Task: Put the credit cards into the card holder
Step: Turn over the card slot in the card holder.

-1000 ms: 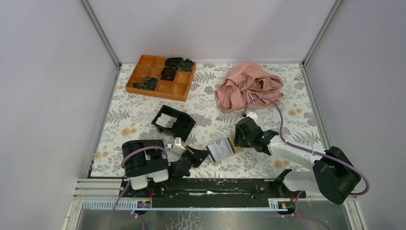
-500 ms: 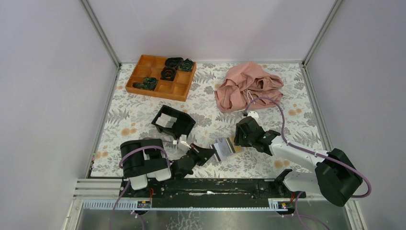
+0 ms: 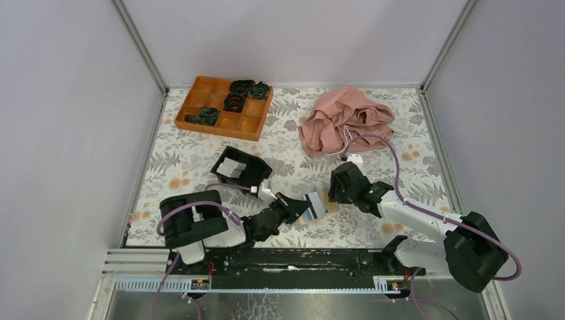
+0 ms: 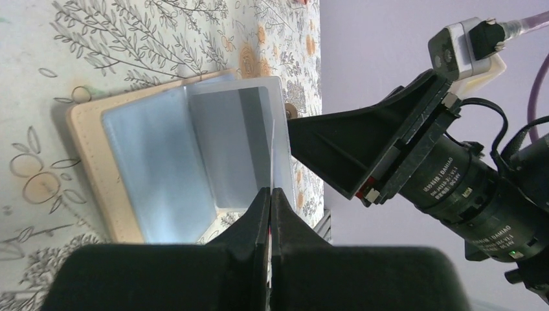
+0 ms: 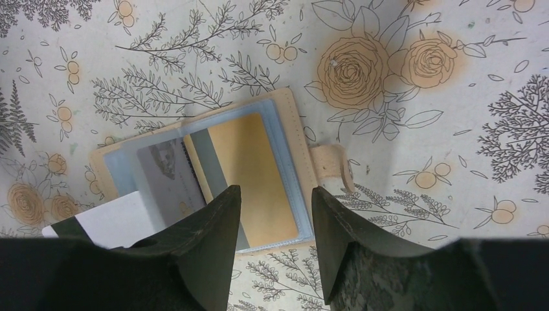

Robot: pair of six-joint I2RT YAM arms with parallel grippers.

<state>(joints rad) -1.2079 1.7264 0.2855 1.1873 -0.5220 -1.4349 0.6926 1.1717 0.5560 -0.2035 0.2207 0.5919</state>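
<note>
- The card holder (image 4: 87, 152) lies open near the bench's near edge, long axis roughly along it.
- Left jaws pinch a card (image 5: 110, 217), pointing at its sleeves.
- Right jaws are spread over it.

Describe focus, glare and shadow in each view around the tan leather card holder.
Top external: even, soft light, all sharp, the tan leather card holder small. Left wrist: the left gripper is a dark, blurred mass; the thin white card shows edge-on. Right wrist: the floral tablecloth is crisp, the right gripper dark and soft-edged.
</note>
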